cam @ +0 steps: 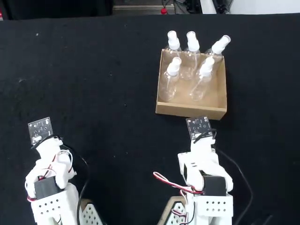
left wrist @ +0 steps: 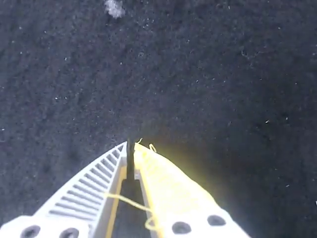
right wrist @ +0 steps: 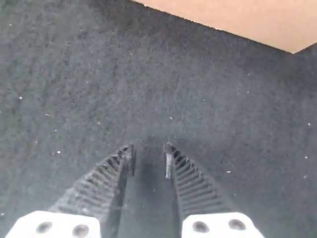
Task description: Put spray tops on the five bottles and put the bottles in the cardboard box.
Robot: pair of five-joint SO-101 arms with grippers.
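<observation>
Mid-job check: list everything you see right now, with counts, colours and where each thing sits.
bottles: five, clear, all inside the cardboard box, three along its far wall, two nearer.
spray tops: five, white, one on each bottle.
cardboard box: one, brown, right of centre in the high view.
table cover: one, black, under everything.
fluff speck: one, pale, on the cover ahead of the left gripper.
left gripper: one, shut, empty, above bare cover.
right gripper: one, open, empty, just short of the box.

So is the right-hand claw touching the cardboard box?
Apart. In the right wrist view, a broad stretch of black cloth lies between the tips of the right gripper and the cardboard box.
</observation>
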